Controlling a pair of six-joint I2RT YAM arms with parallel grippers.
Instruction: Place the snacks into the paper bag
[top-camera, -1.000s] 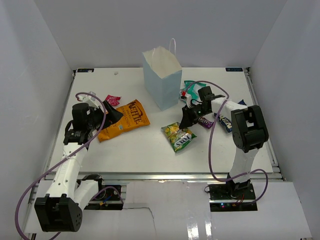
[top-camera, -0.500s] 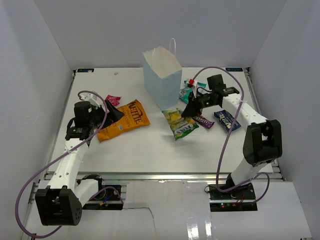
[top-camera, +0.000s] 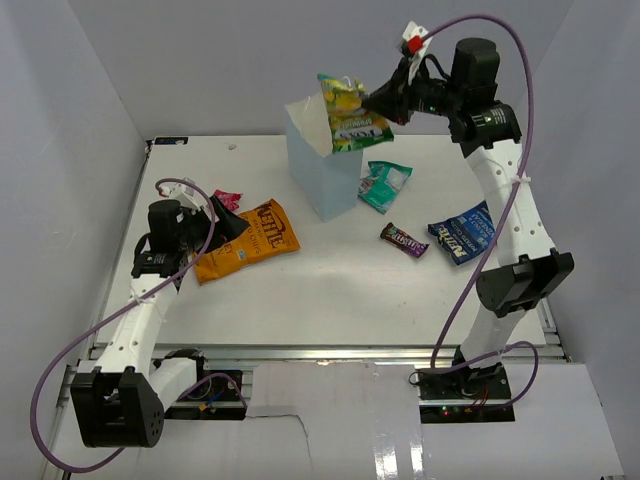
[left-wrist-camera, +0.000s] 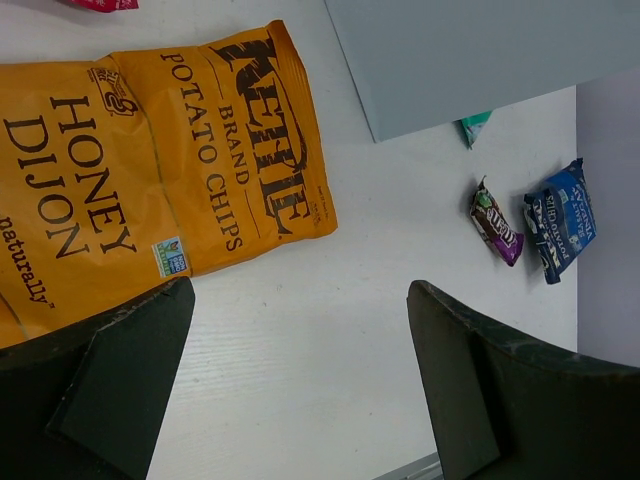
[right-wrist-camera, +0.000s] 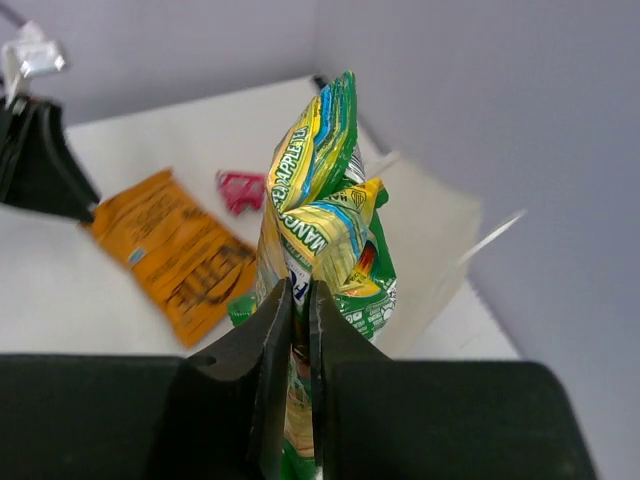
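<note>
right gripper (top-camera: 378, 100): pinched tight on the side edge of the green-yellow candy bag (top-camera: 348, 112). In the right wrist view the two fingers (right-wrist-camera: 272, 340) were squeezed together with the crinkled foil between them.
candy bag: up in the air, hanging off that grip over the open mouth of the paper bag (top-camera: 320, 170), well clear of the table (top-camera: 300, 300).
paper bag: stood upright near the middle of the far edge, mouth open, white inside showing, thin loop handle sticking up at the back.
left gripper (top-camera: 225, 228): spread wide, nothing in it. It hovered low over the left half of the table, just at the left side of the orange chip bag (top-camera: 250, 238). It wasn't touching the bag.
chip bag: flat on the left half, label up.
small red wrapper (top-camera: 226, 199): just past the chip bag on the far-edge side.
teal pouch (top-camera: 385, 184): flat, right beside the paper bag on its right.
small brown bar (top-camera: 404, 240): toward the right edge, nearer the front than the pouch.
dark blue packet (top-camera: 462, 232): just right of the bar, close to the right edge.
</note>
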